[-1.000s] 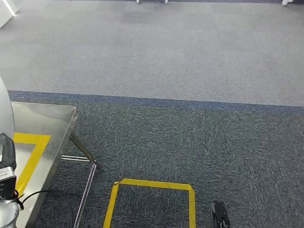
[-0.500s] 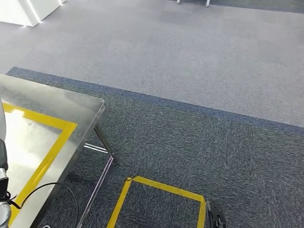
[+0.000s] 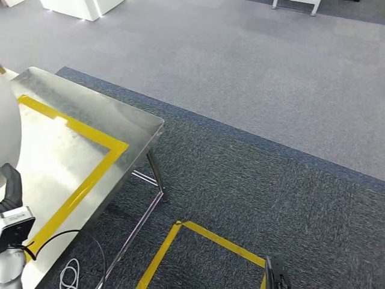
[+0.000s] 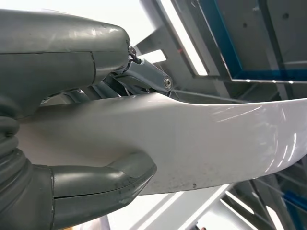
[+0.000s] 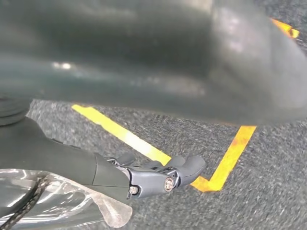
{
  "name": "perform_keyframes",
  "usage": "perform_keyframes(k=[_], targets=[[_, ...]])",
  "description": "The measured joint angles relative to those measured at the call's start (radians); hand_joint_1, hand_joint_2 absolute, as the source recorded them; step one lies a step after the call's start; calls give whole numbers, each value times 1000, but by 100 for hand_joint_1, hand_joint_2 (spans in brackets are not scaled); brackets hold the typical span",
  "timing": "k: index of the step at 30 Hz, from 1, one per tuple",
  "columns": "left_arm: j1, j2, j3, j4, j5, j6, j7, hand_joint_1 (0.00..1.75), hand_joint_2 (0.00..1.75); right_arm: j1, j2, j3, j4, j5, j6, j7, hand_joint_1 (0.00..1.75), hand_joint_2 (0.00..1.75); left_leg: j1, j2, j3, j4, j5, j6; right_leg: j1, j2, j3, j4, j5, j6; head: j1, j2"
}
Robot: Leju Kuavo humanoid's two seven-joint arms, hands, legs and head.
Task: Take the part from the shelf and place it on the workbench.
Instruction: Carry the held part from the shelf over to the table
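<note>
The left hand [image 4: 83, 124] grips the part [image 4: 217, 139], a smooth white curved piece that runs out well beyond the fingertips, with the thick grey thumb [image 4: 108, 179] pressed on one face and the darker fingers [image 4: 148, 79] bearing on the opposite edge. The right hand [image 5: 145, 177] hangs over dark carpet crossed by yellow floor tape [image 5: 145, 148], its fingers [image 5: 181, 170] slightly curled with nothing between them. In the head view the steel workbench [image 3: 113, 117], marked with yellow tape, stands at the left near the left arm
</note>
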Motion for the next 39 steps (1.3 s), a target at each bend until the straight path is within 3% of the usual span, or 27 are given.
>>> perform_keyframes(k=[2, 4, 6, 8, 9, 11, 13, 15, 17, 19, 21, 22, 24, 25, 26, 28, 30, 32, 33, 35, 36, 37, 38, 39], targets=[[-2, -1, -11, 0, -8, 6, 6, 175, 175, -4, -12, 0, 1, 0, 10, 0, 0, 0, 3, -23, 0, -10, 3, 8, 0, -14, 2, 0, -6, 10, 2, 0], [-6, -1, -19, 0, -11, 11, 11, 175, 175, -10, -21, 1, 3, 0, 14, -2, 0, 0, 12, -47, 3, -20, 9, 16, -3, 35, -17, 42, -35, 21, 4, 0], [-12, -2, -28, 0, -14, 15, 14, 175, 175, -10, -28, 1, 5, 1, 14, -4, 0, 0, 17, -70, 5, -22, 11, 22, -7, 100, -79, 162, -90, 28, 8, 0], [-12, -4, -35, 0, -14, 17, 16, 175, 175, -5, -32, 2, 9, 1, 14, -5, 0, 0, 19, -99, 5, -22, 11, 23, -9, 116, -145, 274, -120, 33, 9, 0], [-12, -5, -38, 1, -15, 18, 17, 175, 175, -3, -34, 2, 10, 1, 14, -5, 0, 0, 20, -114, 5, -21, 11, 23, -11, 118, -158, 285, -107, 35, 9, 0], [-12, -7, -41, 1, -16, 19, 18, 175, 175, -3, -36, 3, 12, 1, 14, -5, 0, 0, 23, -143, 8, -19, 9, 19, -17, 130, -131, 197, -32, 39, 9, 0], [-13, -7, -43, 1, -17, 20, 19, 175, 175, -4, -40, 4, 14, 1, 14, -6, 0, 0, 24, -171, 4, -11, 5, 9, -28, 178, -76, 71, 23, 41, 9, 0], [-13, -8, -44, 0, -20, 22, 20, 175, 175, -3, -41, 5, 17, 2, 14, -7, 0, 0, 26, -196, -6, -5, 7, -4, -31, 203, -48, 19, 29, 35, 9, 0], [-8, -8, -45, 0, -22, 24, 20, 175, 175, -3, -41, 6, 19, 3, 14, -7, 0, 0, 30, -215, -13, -5, 11, -17, -30, 182, -43, 14, 30, 23, 9, 0], [-5, -7, -45, 0, -23, 25, 20, 175, 175, -6, -42, 7, 19, 4, 14, -8, 0, 0, 29, -183, -27, 24, -8, -26, -31, 158, -38, 9, 31, 11, 6, 0], [-6, -8, -46, 0, -23, 25, 20, 175, 175, -5, -43, 7, 20, 4, 14, -9, 0, 0, 27, -121, -73, 127, -62, -34, -28, 131, -32, 7, 28, 2, 0, 0], [-6, -8, -47, 1, -23, 25, 20, 175, 175, -3, -43, 7, 20, 4, 14, -9, 0, 0, 28, -102, -104, 193, -90, -36, -25, 115, -31, 7, 26, -2, -1, 0], [-3, -9, -48, 1, -23, 25, 20, 175, 175, 0, -44, 7, 21, 4, 14, -9, 0, 0, 29, -88, -137, 264, -104, -37, -21, 85, -28, 7, 22, -5, -2, 0], [-2, -8, -48, 1, -23, 25, 20, 175, 175, 0, -44, 7, 22, 4, 14, -9, 0, 0, 29, -85, -126, 244, -83, -35, -19, 72, -26, 7, 20, -5, -2, 0], [-1, -8, -48, 1, -23, 25, 20, 175, 175, -1, -44, 7, 22, 4, 14, -9, 0, 0, 28, -77, -98, 190, -49, -30, -17, 58, -22, 7, 17, -5, -2, 0], [-2, -8, -49, 1, -23, 25, 20, 175, 175, -3, -44, 8, 22, 4, 14, -10, 0, 0, 16, -32, -29, 58, -2, -15, -13, 34, -14, 6, 11, -2, -2, 0], [-3, -7, -50, 1, -23, 26, 20, 175, 175, -5, -44, 8, 23, 4, 14, -11, 0, 0, 3, -3, -1, -1, 4, -3, -8, 10, -10, 5, 6, 5, -1, 0], [-2, -7, -50, 0, -23, 27, 20, 175, 175, -6, -44, 8, 23, 4, 14, -11, 0, 0, 2, -24, -2, -8, 5, 5, -7, -12, -6, 2, 1, 14, -2, 0], [-1, -7, -50, 0, -23, 28, 20, 175, 175, -8, -44, 9, 23, 4, 14, -12, 0, 0, 5, -37, 0, -15, 8, 9, -8, -5, -6, 5, -5, 20, 0, 0], [-1, -7, -51, 0, -23, 29, 19, 175, 175, -12, -45, 9, 23, 4, 14, -12, 0, 0, 14, -61, 5, -27, 16, 19, -10, 50, -31, 60, -41, 28, 4, 0], [-1, -7, -51, 0, -23, 30, 19, 175, 175, -12, -46, 10, 24, 4, 14, -13, 0, 0, 17, -72, 5, -29, 17, 21, -12, 85, -60, 117, -69, 31, 7, 0], [-1, -8, -52, 0, -23, 30, 19, 175, 175, -9, -46, 10, 25, 4, 14, -13, 0, 0, 18, -84, 5, -28, 18, 23, -14, 106, -95, 184, -96, 33, 8, 0], [0, -8, -52, 0, -23, 30, 19, 175, 175, -6, -46, 10, 25, 4, 14, -12, 0, 0, 19, -98, 5, -28, 17, 23, -15, 114, -126, 240, -112, 35, 8, 0], [1, -9, -52, 0, -23, 30, 19, 175, 175, -3, -46, 11, 26, 4, 14, -12, 0, 0, 19, -113, 5, -27, 17, 23, -17, 117, -147, 268, -110, 38, 8, 0]])
